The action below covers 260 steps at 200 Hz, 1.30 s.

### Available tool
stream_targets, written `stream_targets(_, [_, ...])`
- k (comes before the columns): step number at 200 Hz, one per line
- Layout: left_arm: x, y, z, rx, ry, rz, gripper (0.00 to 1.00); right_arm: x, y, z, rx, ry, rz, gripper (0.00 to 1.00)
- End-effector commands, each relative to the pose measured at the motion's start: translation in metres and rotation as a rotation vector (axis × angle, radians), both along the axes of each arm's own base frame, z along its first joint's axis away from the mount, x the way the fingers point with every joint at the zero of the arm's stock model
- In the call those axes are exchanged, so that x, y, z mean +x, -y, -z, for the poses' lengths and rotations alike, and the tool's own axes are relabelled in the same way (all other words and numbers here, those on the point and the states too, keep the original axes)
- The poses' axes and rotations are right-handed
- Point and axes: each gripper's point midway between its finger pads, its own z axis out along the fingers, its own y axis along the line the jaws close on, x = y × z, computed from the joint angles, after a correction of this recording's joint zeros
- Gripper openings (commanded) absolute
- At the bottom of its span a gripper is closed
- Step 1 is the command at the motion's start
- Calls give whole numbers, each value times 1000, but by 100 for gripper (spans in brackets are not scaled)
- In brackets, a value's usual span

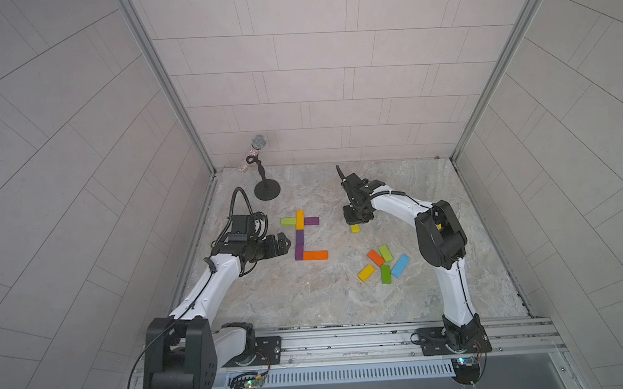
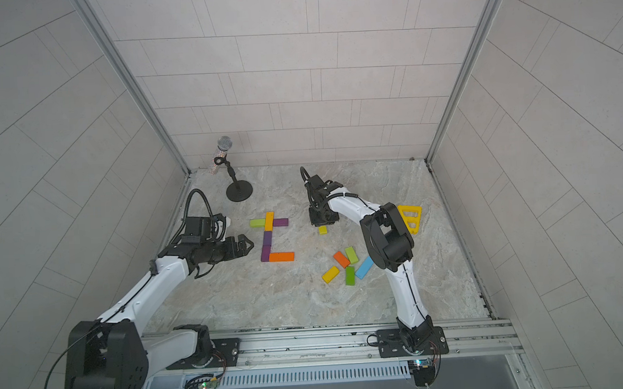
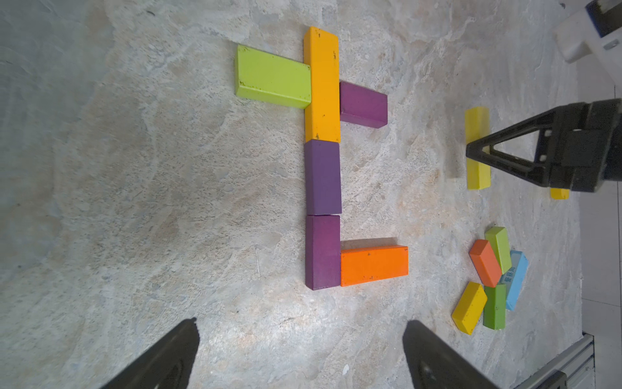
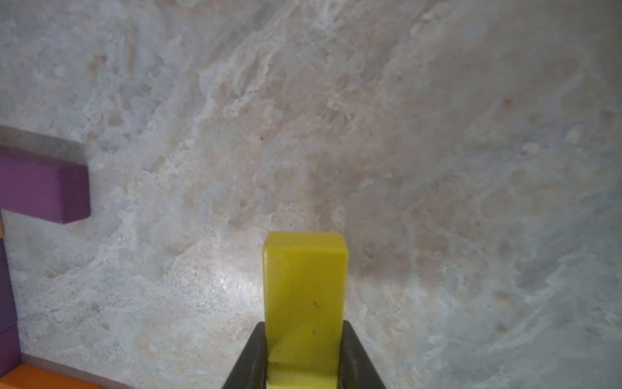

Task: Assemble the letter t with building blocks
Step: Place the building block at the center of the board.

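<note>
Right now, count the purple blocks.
3, all in the letter: one purple block beside the amber block; a second and third end to end past its near end. The right arm may hide others.

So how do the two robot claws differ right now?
The left gripper stands open and empty; the right gripper is shut on a yellow block. The left gripper points down from above, near the stem of the block letter; the right gripper points down, off to the letter's other side. Both are black two-fingered claws.
</note>
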Motion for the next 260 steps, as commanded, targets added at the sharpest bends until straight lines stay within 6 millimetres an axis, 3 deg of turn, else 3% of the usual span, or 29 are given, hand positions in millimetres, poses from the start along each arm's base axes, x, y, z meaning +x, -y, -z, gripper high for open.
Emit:
stream_targets(1, [5,-1,-7,5,48,-3,100,0,5,3,-31,-36,54,13])
stream_targets(49, [6,-1,-8,5,52,-6,100,7,8,15,-52,-46,109,13])
stream_targets(96, [6,-1,-8,4,54,-6,100,13,19,14,-92,-44,159,14])
stream_targets(260, [6,0,-10,1,63,-3,100,17,18,27,-89,-75,185,14])
